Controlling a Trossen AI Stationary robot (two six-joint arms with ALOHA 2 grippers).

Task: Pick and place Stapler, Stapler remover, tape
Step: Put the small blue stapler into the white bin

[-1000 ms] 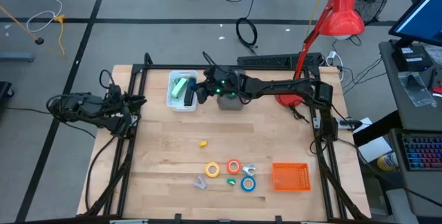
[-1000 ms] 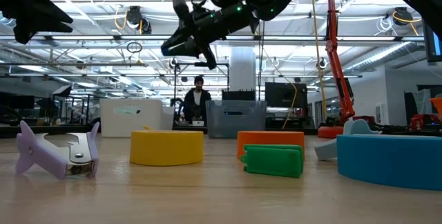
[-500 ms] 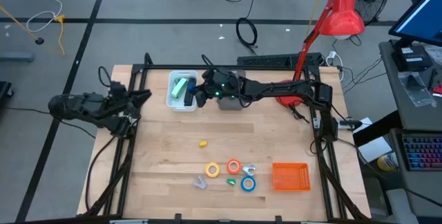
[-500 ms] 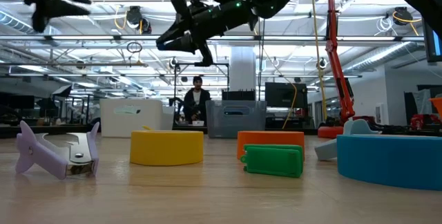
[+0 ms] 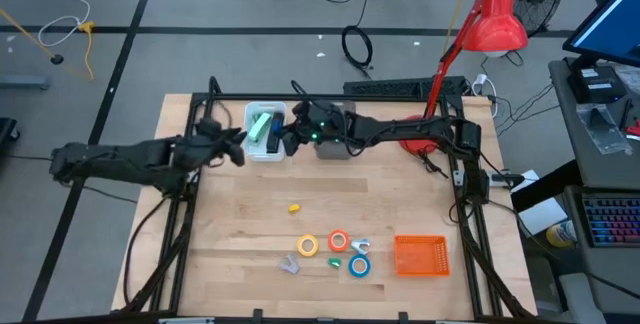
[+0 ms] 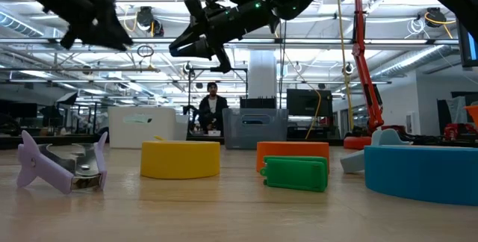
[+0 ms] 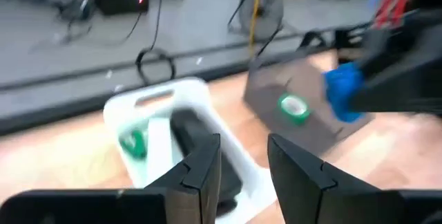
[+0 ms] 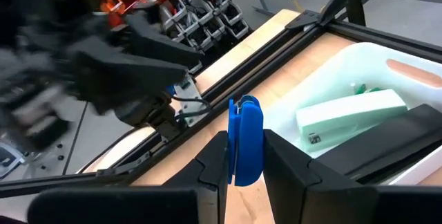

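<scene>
My right gripper [image 5: 287,136] hovers at the right rim of the white bin [image 5: 250,148], shut on a small blue stapler remover [image 8: 245,141]. A pale green stapler [image 8: 349,113] and a black one [image 8: 407,141] lie inside the bin. My left gripper [image 5: 238,149] is open in the air beside the bin's near left corner, and its fingers [image 7: 207,162] point toward the bin [image 7: 166,96]. On the near table lie the yellow [image 5: 308,246], orange-red [image 5: 338,240] and blue tape rolls, a small green box-like thing and a purple stapler remover [image 5: 290,263]. My right gripper pinches the blue stapler remover between its two fingers [image 8: 214,158]; its narrow edge [image 8: 243,117] stands up past the fingertips. The remover is lifted clear, above the table beside the white bin.
A grey bin [image 5: 333,150] sits under the right arm, just right of the white bin. An orange basket [image 5: 420,255] stands near the table's right near corner. A small yellow thing [image 5: 294,206] lies mid-table. A red lamp [image 5: 495,19] rises at the far right.
My left arm has swung from the table's left edge toward the right, stretching out until its open gripper reached the white bin's near left corner. My right gripper has stayed almost still beside the bin, shut on the blue stapler remover.
</scene>
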